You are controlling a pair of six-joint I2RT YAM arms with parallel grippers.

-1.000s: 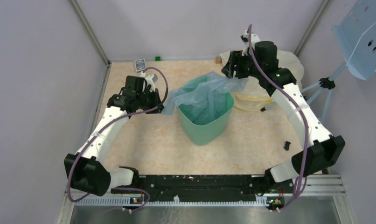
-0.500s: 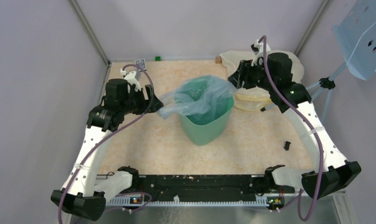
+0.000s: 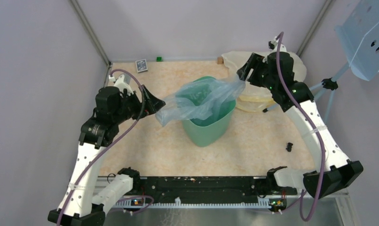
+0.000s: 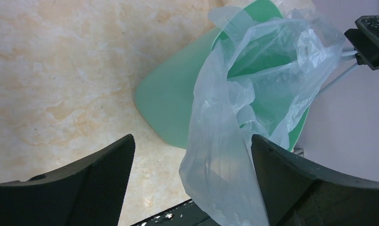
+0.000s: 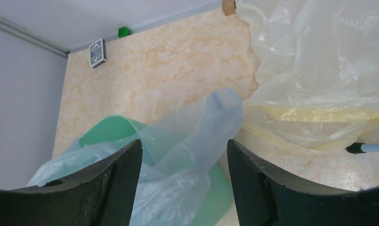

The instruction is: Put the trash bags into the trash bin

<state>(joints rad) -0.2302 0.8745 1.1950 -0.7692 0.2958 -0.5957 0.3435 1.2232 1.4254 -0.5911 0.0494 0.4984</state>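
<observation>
Two ends of the trash bags (image 3: pixel 201 100) span the mouth of the trash bin (image 3: pixel 204 133) left to right. The left gripper (image 3: pixel 155 102) and right gripper (image 3: pixel 242 76), jaws apart, flank either end.

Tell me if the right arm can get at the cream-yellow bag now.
Probably yes: the cream-yellow bag lies close beside the right gripper, but the pale blue bag sits between its fingers.

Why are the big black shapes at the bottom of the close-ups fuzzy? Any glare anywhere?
Left wrist view: the black jaws sit close to the lens, so they blur, while the pale blue bag and green bin look crisp. Right wrist view: same blurred jaws; the cream bag looks slightly washed out. Top view: even light, faint shadows, no glare.
</observation>
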